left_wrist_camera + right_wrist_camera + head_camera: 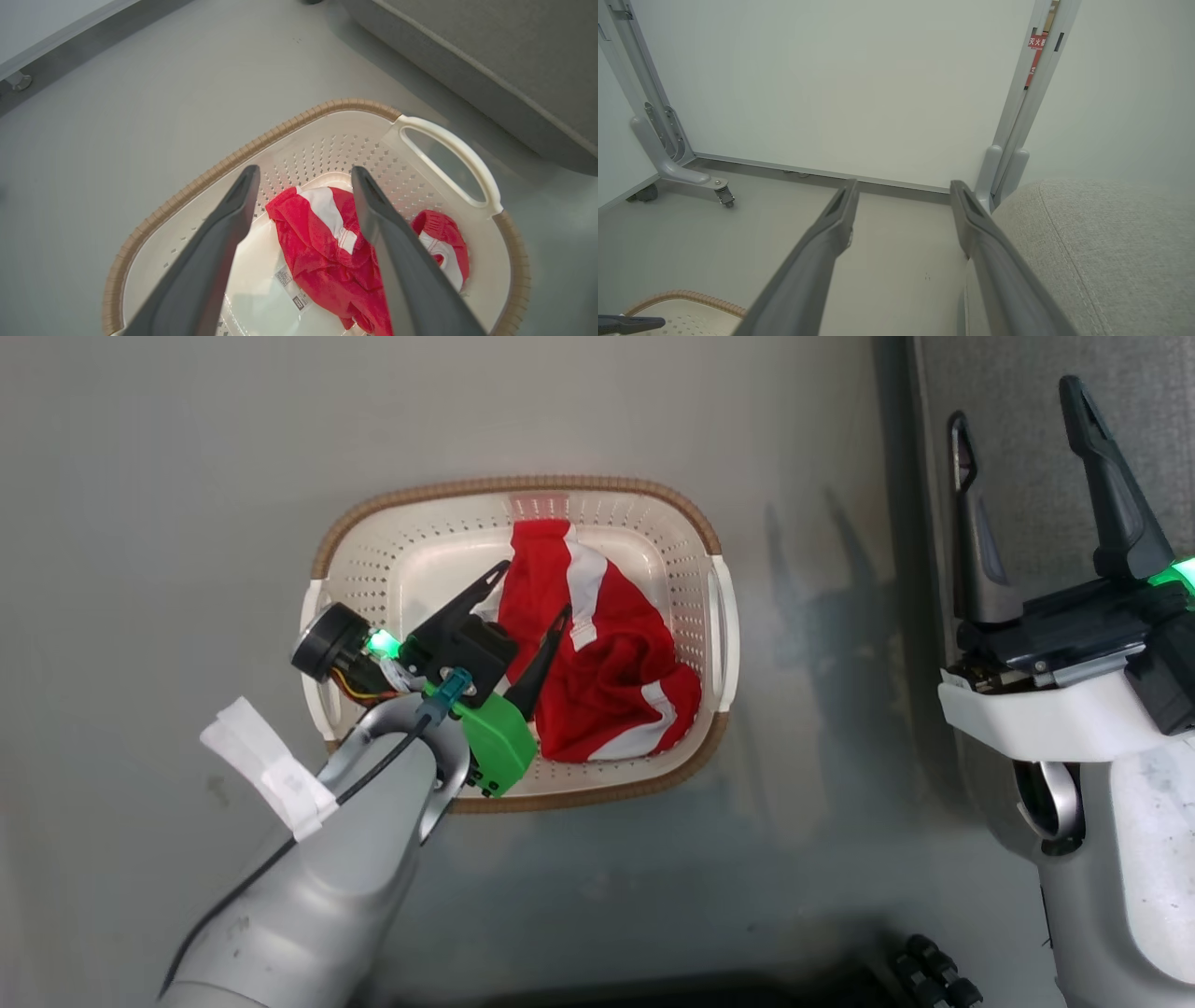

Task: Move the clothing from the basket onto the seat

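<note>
Reaching down at centre-left of the head view, the left gripper [535, 588] hung over the basket [420, 551] with its two dark fingers spread wide and nothing pinched between them. Whether the fingertips touched the cloth could not be told. The clothing [607, 653], red with white stripes, lay crumpled inside the basket, filling its right half in that view, while the left half showed bare perforated plastic.

In the left wrist view the same fingers framed the red heap from above. A smaller red-and-white lump showed to the right of the right-hand finger, which hid whether it joined the main heap. A printed label [285, 277] sat on the basket's bottom just left of the cloth.

The basket stood on the grey floor [187, 476], near the seat [1158, 429] but apart from it, with a strip of floor between them. The seat ran along the upper right edge of the head view.

At the right of the head view, the right gripper [1016, 401] pointed up the frame, its fingers wide apart and empty, over the seat's edge. In the right wrist view they pointed toward a pale wall panel [831, 84], with the seat's rounded corner at the lower right.
</note>
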You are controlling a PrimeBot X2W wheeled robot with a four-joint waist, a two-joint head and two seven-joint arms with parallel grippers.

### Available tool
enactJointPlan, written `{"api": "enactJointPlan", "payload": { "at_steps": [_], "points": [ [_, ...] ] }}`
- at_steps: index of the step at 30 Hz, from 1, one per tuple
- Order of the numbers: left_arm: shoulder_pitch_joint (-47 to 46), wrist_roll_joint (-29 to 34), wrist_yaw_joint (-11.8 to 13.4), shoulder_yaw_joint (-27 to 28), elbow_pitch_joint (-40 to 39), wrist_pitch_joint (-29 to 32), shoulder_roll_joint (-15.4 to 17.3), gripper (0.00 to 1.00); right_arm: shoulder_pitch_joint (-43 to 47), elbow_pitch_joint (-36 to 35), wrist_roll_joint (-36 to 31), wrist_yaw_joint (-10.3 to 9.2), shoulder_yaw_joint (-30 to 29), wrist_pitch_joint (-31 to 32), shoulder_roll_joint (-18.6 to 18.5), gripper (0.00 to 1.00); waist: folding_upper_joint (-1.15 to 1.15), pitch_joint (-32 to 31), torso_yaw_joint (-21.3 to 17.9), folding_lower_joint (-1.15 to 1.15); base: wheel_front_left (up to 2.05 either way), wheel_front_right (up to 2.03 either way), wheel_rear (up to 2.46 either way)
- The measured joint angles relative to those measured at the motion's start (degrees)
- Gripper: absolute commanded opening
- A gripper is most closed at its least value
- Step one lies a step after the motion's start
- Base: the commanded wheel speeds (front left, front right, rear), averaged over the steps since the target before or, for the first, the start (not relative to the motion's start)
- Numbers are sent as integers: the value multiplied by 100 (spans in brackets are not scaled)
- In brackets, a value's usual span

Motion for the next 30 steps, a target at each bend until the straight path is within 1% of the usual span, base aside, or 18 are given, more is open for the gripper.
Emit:
{"api": "enactJointPlan", "payload": {
  "at_steps": [2,6,9,12,18,23,28,30],
  "points": [
    [-331,-74,-1,-187,337,1,43,100,-31,-130,-42,0,-29,0,16,100,0,271,-37,0,0,0,0],
    [-820,-180,-1,-677,1045,0,-21,100,-77,-327,-138,0,-68,0,-5,100,0,745,-106,0,0,0,0],
    [-1133,-248,-2,-990,1366,0,-104,100,-101,-482,-153,0,-122,0,-9,100,0,1061,-151,0,0,0,0],
    [-1393,-305,-2,-1179,1650,0,-133,100,-113,-631,-185,0,-216,0,-3,100,0,1348,-189,0,0,0,0],
    [-1829,-235,30,-1301,2025,0,-183,100,-155,-767,-204,0,-193,0,34,100,0,1823,-271,1,0,0,0],
    [-1978,-86,267,-1390,2147,0,-170,100,-163,-793,-205,0,-163,0,102,100,0,2044,-416,1,0,0,0],
    [-2058,-40,426,-1401,2217,0,-102,100,-154,-781,-198,0,-130,0,175,100,0,2152,-569,1,0,0,0],
    [-2100,18,453,-1428,2260,0,-68,100,-144,-775,-193,0,-113,0,197,100,0,2183,-624,1,0,0,0]
  ]
}}
